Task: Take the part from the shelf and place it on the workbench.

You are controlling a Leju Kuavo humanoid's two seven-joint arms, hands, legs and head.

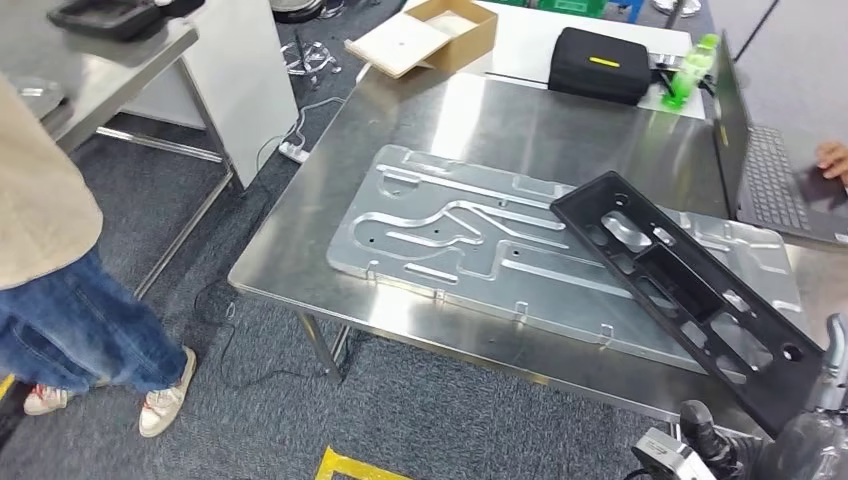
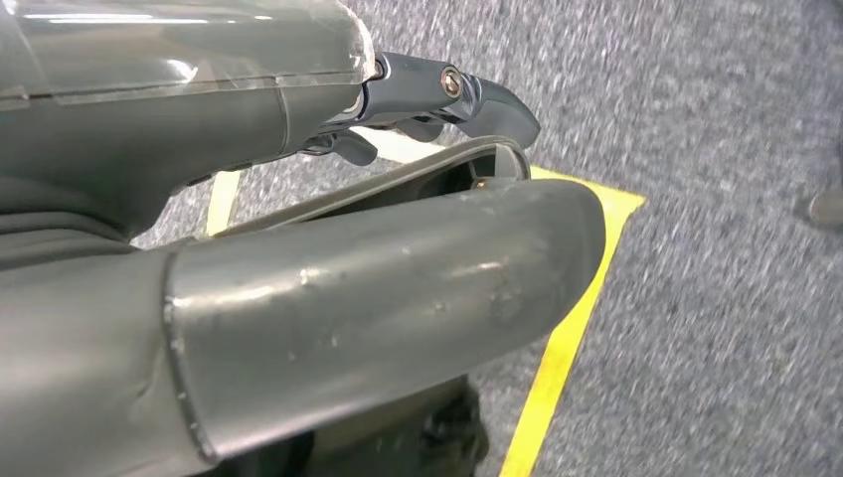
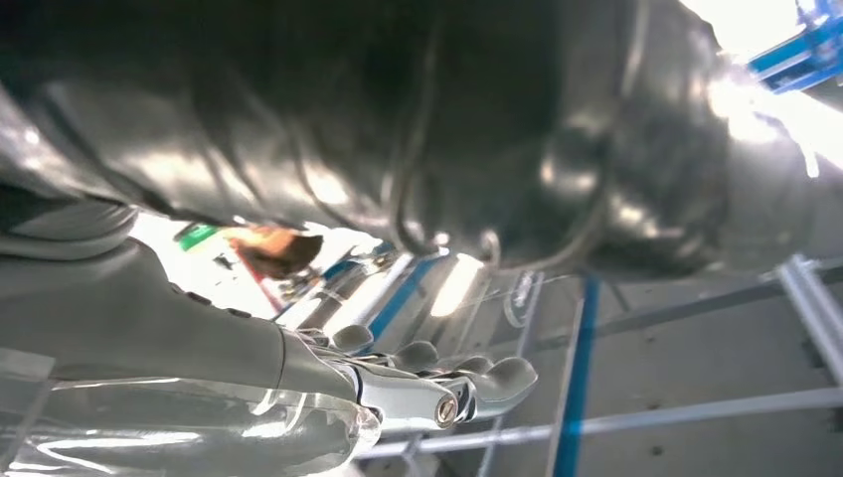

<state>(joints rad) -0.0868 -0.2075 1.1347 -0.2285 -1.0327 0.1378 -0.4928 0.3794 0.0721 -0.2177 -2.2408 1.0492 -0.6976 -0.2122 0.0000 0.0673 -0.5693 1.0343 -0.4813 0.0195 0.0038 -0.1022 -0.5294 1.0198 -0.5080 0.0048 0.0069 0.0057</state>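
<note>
Steel tabletop [image 1: 480, 120] carries a large silver stamped plate [image 1: 470, 235]. Long black part [image 1: 690, 290] lies tilted across the plate's right end, its near end overhanging the tabletop edge, next to right robot hand [image 3: 427, 383]. Left robot hand [image 2: 328, 298] hangs above grey floor [image 2: 716, 149], fingers curled, holding nothing

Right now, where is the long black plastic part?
In the head view, the black plastic part is at the right, slanting over the stamped metal plate on the steel workbench, its near end by the right hand.
</note>
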